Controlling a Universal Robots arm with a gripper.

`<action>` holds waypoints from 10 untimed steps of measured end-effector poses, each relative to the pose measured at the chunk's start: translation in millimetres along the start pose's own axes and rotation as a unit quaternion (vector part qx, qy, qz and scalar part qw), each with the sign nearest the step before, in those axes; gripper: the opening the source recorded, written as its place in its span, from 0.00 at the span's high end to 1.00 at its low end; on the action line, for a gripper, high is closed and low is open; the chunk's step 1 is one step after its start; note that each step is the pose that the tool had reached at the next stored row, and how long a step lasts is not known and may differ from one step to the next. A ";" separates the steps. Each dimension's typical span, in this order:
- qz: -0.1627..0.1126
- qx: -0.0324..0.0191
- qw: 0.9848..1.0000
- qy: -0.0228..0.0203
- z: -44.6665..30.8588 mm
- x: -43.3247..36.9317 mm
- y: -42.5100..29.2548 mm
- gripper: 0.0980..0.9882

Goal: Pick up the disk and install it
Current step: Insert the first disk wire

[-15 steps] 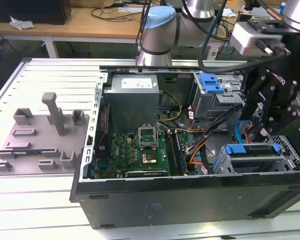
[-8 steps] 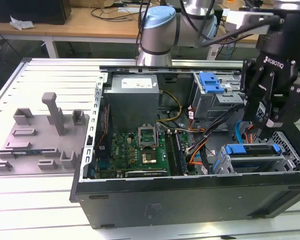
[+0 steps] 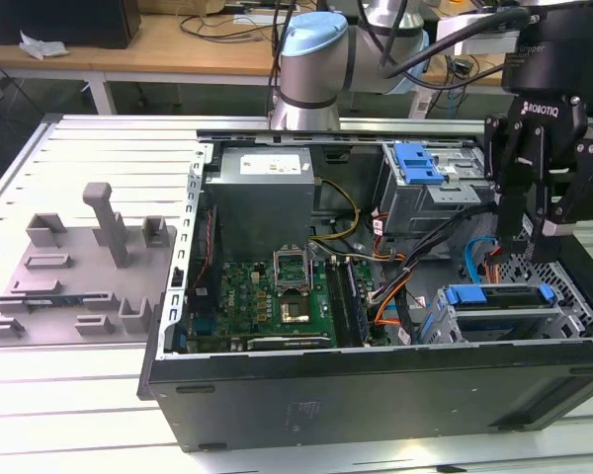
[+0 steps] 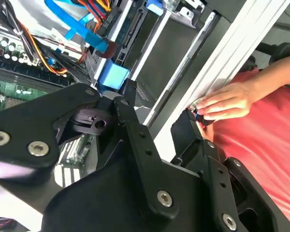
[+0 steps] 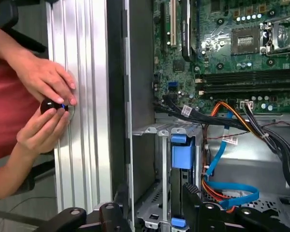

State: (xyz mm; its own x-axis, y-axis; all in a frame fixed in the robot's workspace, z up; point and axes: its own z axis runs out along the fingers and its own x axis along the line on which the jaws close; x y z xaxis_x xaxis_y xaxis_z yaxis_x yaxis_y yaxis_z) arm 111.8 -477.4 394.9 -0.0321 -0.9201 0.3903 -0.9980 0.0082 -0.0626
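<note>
A: The disk (image 3: 499,295) lies in the case (image 3: 376,395), at the exterior view's right; installed or awaiting pickup, we can't tell.
B: Our gripper (image 3: 527,242) hangs just above, spread open, holding nothing. A grasp calls for squaring on the blue frame (image 5: 182,153).
A: The first wrist view adds a person's hands (image 5: 44,79) at a dark knob (image 5: 52,106).

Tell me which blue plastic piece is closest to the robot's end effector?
The disk's blue frame, just under the end effector at the exterior view's right. The other, the blue latch on the cage, sits farther off.
</note>
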 end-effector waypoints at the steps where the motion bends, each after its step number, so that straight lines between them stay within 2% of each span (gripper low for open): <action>1: 0.005 -0.002 1.000 0.000 0.2 -0.2 0.1 0.48; 5: 0.026 -0.009 1.000 0.002 2.8 -1.4 0.4 0.48; 7: 0.029 -0.010 1.000 0.003 3.9 -3.0 0.8 0.48; 9: 0.029 -0.010 0.999 0.008 2.9 -6.9 0.9 0.48; 10: 0.029 -0.009 0.999 0.013 1.5 -10.8 1.0 0.48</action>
State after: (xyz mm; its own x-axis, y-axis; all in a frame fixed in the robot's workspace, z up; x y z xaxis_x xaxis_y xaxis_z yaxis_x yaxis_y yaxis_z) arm 111.3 -468.1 389.2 -0.0913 -0.9074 0.4102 -0.9952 0.0691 -0.0686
